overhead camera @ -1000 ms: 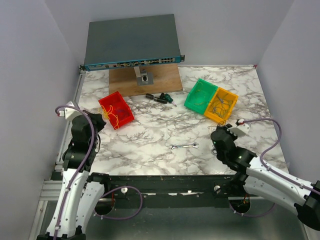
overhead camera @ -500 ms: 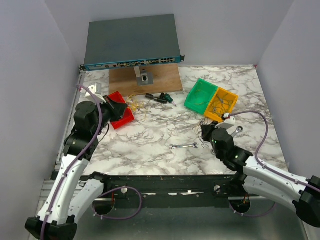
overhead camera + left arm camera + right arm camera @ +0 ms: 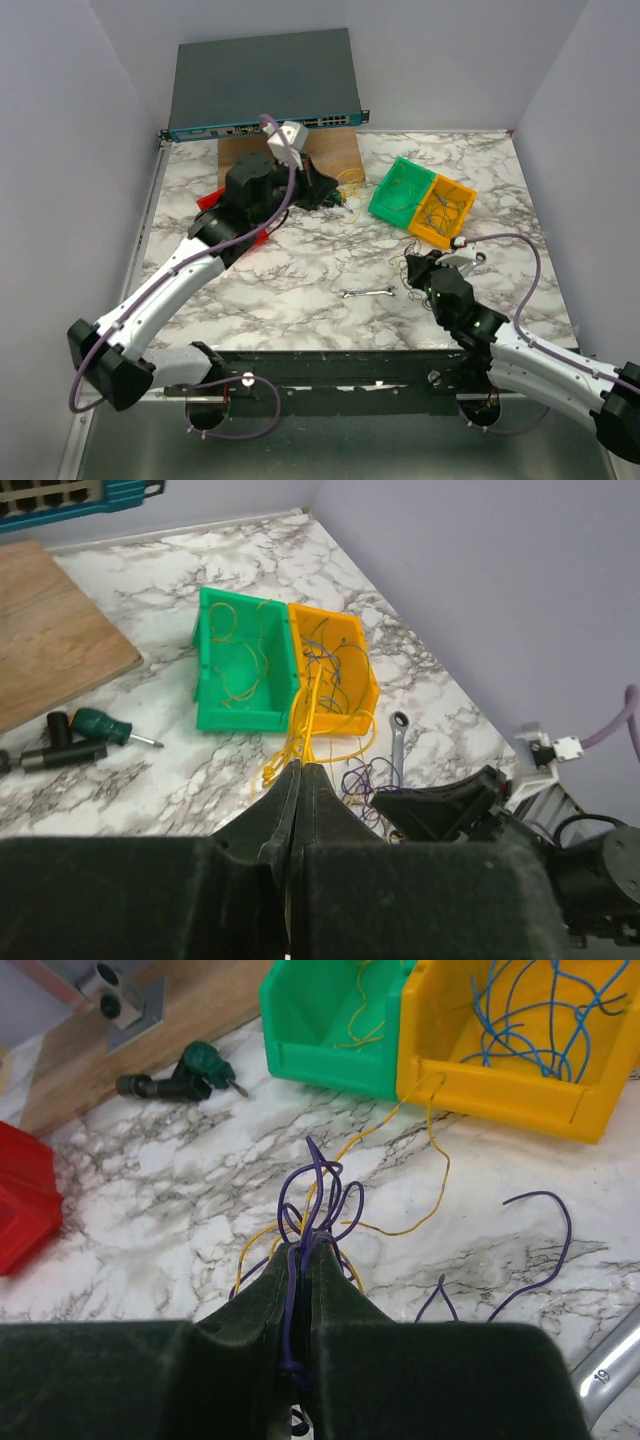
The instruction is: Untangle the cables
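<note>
The left pincer (image 3: 300,772) is pressed together on a bunch of yellow strands (image 3: 303,720). They rise from its tips and fan out ahead toward the yellow bin (image 3: 365,680). The green bin (image 3: 240,720) stands touching that bin, ahead and slightly left of the tips.

The right pincer (image 3: 302,1248) is clamped on a purple wire (image 3: 318,1192), which runs up between its fingers and loops just beyond them. Another of the yellow strands runs from those loops forward to the yellow bin's front wall, and blue wires (image 3: 530,1010) lie inside that bin. So the cables are split: some pinched in each pincer, some in the bins, some loose on the worktop (image 3: 180,1180).

The only writing that can be read is a stamped "19" on the wrench (image 3: 608,1365) at the right pincer's near right. Markings on the switch (image 3: 262,85), far behind the left pincer, are too small to read.

The left arm (image 3: 190,270) reaches long and diagonally from its base across the worktop. Its wrist is raised, and the screwdriver (image 3: 100,723) lies beneath its tips. The right arm (image 3: 530,355) lies low, with its forearm stretched leftward and its pincer close above the worktop. A second wrench (image 3: 368,292) lies just to that pincer's left, and the red bin (image 3: 25,1200) is well off to the same side.
</note>
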`<action>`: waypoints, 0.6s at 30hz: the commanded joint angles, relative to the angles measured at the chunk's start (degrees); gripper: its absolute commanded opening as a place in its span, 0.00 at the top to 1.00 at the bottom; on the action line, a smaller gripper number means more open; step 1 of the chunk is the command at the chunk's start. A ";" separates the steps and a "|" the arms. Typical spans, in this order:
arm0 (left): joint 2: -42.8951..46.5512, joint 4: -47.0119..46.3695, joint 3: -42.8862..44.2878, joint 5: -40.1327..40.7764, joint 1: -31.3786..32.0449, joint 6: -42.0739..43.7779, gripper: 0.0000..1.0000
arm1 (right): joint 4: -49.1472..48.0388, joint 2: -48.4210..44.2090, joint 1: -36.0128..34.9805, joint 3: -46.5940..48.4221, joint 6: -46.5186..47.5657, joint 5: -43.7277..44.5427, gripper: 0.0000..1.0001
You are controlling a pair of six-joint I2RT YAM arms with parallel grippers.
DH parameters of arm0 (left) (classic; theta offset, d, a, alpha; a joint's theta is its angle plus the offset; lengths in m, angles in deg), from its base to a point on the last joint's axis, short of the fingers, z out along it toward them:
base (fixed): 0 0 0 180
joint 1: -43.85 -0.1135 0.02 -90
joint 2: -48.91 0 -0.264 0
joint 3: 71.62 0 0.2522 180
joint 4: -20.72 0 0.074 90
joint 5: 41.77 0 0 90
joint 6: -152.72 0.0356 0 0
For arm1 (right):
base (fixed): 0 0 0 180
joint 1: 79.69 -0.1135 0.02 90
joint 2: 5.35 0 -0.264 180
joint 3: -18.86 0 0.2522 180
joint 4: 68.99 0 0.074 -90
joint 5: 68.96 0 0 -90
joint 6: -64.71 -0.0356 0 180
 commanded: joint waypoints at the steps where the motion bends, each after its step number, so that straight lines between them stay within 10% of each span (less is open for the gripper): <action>1: -9.97 -5.20 7.35 1.88 2.36 4.27 1.00 | 0.88 -4.96 -0.03 -2.26 -2.54 5.02 0.99; 18: -50.21 4.78 47.84 1.15 4.67 9.56 1.00 | 0.23 -6.77 -0.02 -3.43 -2.06 5.74 0.99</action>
